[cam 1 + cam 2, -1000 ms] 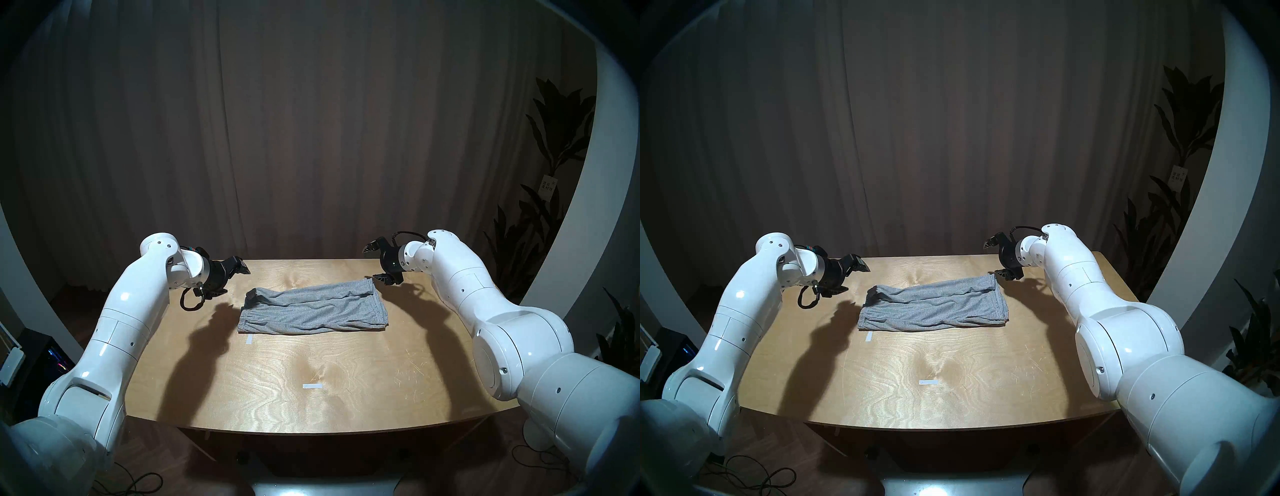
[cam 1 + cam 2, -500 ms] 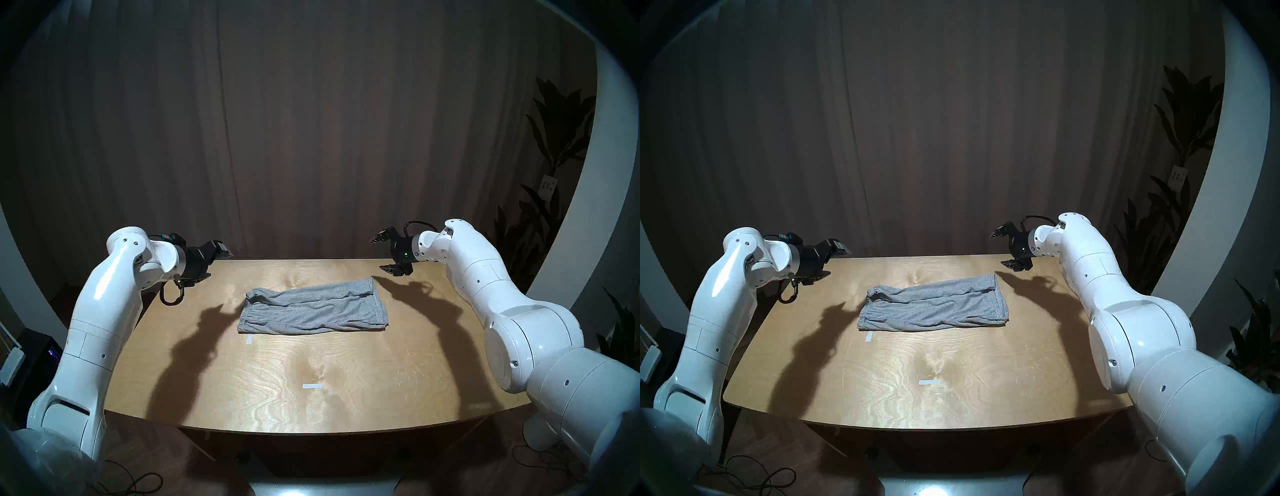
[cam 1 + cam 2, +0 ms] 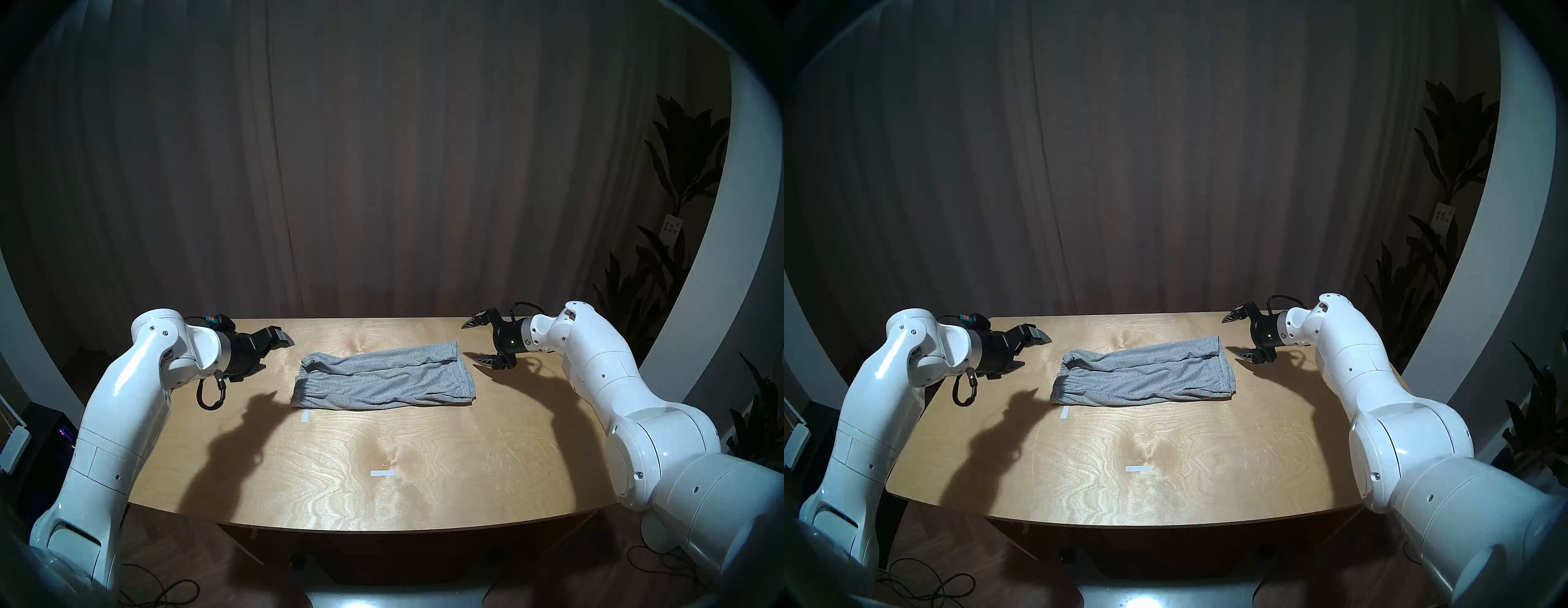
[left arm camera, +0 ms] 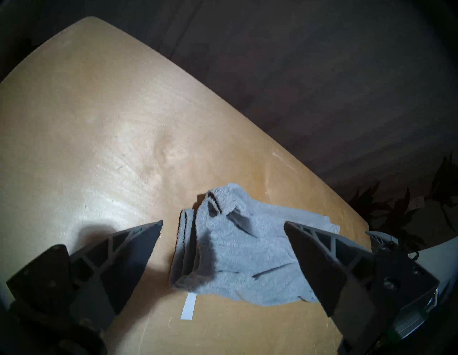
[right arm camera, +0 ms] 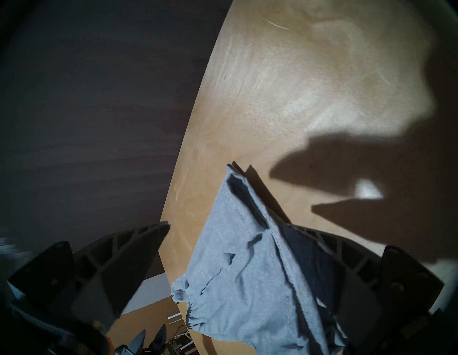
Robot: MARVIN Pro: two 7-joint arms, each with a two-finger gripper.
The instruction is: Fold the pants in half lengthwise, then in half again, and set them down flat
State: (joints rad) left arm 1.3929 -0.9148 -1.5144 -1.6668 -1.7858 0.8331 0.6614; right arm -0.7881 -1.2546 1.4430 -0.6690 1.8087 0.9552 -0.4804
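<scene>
The light grey pants (image 3: 382, 378) lie on the wooden table (image 3: 382, 501), folded into a long band. The gathered waistband is at the left end and the hems are at the right end. They also show in the other head view (image 3: 1144, 375). My left gripper (image 3: 278, 354) (image 3: 1037, 351) is open and empty, just left of the waistband end and above the table. My right gripper (image 3: 469, 343) (image 3: 1229, 339) is open and empty, just right of the hem end. The left wrist view shows the open left gripper (image 4: 223, 223) facing the waistband end of the pants (image 4: 235, 260). The right wrist view shows the open right gripper (image 5: 233, 225) facing the hem end of the pants (image 5: 235, 285).
Two white tape marks are stuck on the table, one (image 3: 305, 416) by the pants' front left corner and one (image 3: 382, 473) nearer the front edge. A dark curtain hangs behind the table. A plant (image 3: 679, 212) stands at the right.
Both open grippers first rose and drew outward, then came down again to the ends of the pants. The pants have not moved.
</scene>
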